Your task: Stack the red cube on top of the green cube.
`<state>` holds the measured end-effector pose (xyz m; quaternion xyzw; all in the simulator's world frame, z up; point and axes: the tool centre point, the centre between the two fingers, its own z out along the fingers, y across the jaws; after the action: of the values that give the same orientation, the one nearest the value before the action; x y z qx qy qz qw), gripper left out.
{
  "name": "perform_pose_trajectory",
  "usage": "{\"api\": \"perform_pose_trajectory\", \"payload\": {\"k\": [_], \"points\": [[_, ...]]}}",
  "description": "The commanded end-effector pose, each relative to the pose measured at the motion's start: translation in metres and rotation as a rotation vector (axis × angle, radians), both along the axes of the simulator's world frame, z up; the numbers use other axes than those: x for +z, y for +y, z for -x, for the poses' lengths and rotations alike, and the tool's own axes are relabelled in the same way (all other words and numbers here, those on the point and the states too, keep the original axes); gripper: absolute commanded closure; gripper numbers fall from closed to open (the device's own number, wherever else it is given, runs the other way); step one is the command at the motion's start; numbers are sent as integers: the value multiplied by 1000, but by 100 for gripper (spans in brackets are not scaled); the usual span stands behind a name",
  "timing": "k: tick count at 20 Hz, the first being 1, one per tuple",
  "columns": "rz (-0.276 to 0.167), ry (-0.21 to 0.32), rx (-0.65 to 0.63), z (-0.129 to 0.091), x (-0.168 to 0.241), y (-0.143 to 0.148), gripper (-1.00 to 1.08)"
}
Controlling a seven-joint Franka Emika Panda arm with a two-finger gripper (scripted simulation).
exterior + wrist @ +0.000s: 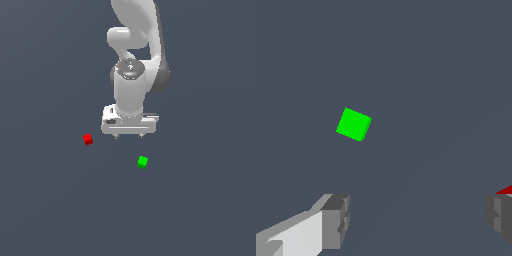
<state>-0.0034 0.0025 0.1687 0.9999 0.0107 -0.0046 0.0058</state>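
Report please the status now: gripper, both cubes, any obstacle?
Gripper open, empty, above the floor. Red cube and green cube apart, not stacked. Nothing between them.

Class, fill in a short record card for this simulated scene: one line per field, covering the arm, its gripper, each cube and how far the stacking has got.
Arm: one white Panda arm, above a plain grey floor
Gripper: gripper open, holding nothing
Red cube: red cube on the floor, toward the exterior view's left of the gripper
Green cube: green cube on the floor, apart from the red cube
Stacking: not yet begun
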Motion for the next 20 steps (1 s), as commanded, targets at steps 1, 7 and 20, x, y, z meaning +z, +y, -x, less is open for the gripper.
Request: {"api": "perform_pose_trajectory", "payload": {"k": [1,7,20], "points": [[0,0,0,0,0,0,-92],[0,0,14,4,-3,-6,-92],[-4,-2,133,37,-29,-60,-92]]}}
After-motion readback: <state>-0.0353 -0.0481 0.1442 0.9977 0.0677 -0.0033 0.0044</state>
